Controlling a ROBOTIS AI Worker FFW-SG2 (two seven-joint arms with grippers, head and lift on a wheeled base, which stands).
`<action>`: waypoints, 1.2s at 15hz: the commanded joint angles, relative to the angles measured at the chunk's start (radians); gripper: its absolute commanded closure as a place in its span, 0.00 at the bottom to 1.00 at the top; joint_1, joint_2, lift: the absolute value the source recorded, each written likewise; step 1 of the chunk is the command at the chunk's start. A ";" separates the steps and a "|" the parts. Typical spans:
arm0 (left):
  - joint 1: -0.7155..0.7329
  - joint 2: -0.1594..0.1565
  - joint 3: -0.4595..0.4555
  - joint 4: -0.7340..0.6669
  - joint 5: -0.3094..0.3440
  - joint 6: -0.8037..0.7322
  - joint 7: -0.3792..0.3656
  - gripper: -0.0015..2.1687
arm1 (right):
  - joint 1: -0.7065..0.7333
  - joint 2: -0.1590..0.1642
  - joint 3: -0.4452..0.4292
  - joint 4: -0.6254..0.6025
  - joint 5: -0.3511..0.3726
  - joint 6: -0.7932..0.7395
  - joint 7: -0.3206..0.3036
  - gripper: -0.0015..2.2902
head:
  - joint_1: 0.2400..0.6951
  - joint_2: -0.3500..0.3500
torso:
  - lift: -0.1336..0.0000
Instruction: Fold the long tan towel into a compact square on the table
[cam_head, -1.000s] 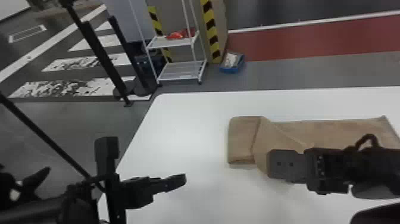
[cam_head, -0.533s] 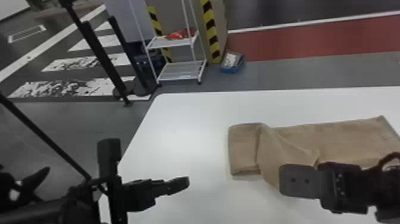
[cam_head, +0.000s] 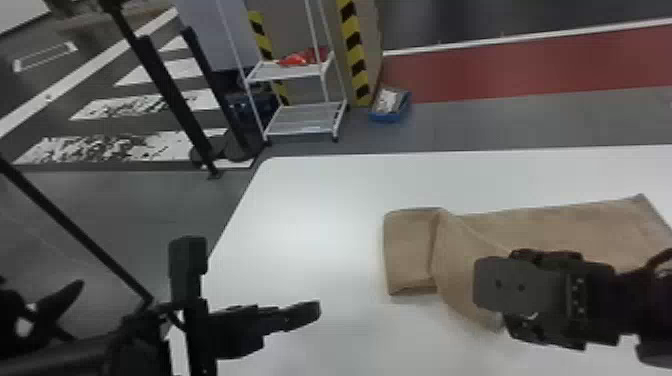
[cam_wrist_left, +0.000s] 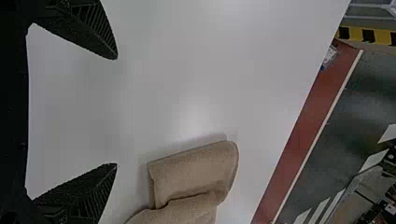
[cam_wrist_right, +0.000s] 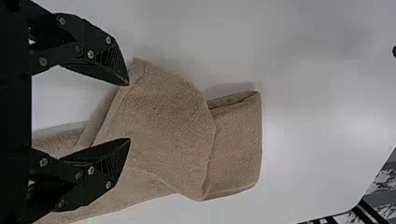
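The tan towel's (cam_head: 555, 225) folded end at 9 o'clock has slid slightly toward the robot on the worktop (cam_head: 320, 210), and the right tool (cam_wrist_right: 129, 112) has shifted toward 3 o'clock. Its fingers stand apart over the cloth, clamping nothing, and the flap (cam_wrist_right: 159, 112) lies skewed — near corner toward 5 o'clock. So the fold seems begun but crooked, with the long stretch toward 3 o'clock still to bring over; the flap probably wants straightening first. The left tool (cam_wrist_left: 116, 112) is apart too, empty, with the towel toward its 2 o'clock in the head view. Count: one towel, two tools, one worktop, one wheeled cart (cam_head: 300, 120).
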 joint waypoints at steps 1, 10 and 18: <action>0.000 -0.003 -0.002 0.009 0.000 0.013 0.000 0.03 | -0.013 0.009 0.001 0.037 0.012 -0.008 -0.003 0.19 | 1.00 1.00 | 0.07; 0.002 -0.003 -0.003 0.015 0.002 0.013 0.000 0.04 | -0.062 -0.039 -0.039 0.060 0.033 -0.091 0.003 0.25 | 1.00 0.96 | 0.07; 0.006 -0.003 -0.012 0.029 0.006 0.013 0.004 0.04 | -0.067 -0.139 0.017 0.083 0.125 -0.195 -0.008 0.25 | 1.00 0.89 | 0.07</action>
